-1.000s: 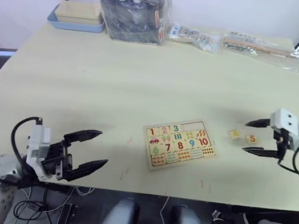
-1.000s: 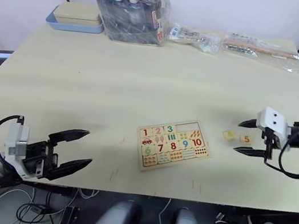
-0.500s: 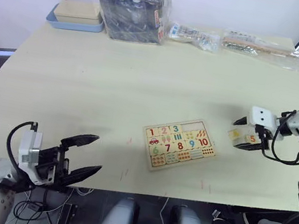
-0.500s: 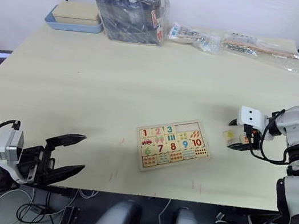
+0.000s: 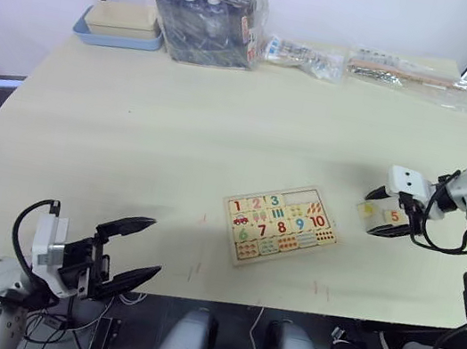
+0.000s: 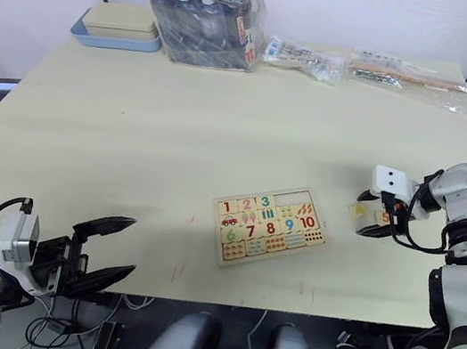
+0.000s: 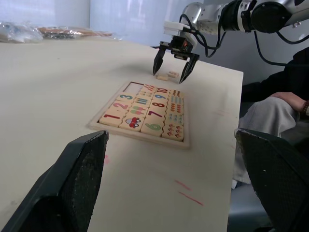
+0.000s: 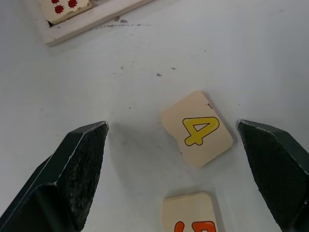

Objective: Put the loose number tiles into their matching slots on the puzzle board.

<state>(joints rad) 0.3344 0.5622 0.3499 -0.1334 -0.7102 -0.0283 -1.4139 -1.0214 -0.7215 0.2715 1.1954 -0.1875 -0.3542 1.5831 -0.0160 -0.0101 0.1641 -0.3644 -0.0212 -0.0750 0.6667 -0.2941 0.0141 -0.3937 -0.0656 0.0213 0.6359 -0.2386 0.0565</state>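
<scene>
Two small square light-wood number tiles (image 8: pixel 197 128) lie at right of frame between our right end effector's (image 5: pixel 386 216) wide-spread fingers, poised for pickup; the flat light-wood puzzle board (image 5: pixel 279 222) waits mid-worktop.

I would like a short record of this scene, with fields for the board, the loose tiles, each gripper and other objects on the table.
board: puzzle board flat on the table, two top-row slots bare
loose tiles: yellow 4 tile and orange 5 tile, side by side, right of the board
right gripper: right gripper open, fingers pointing down on either side of both tiles, not holding
left gripper: left gripper open, empty, at the table's near edge
far edge: blue tray, plastic-wrapped box, two clear bags
</scene>
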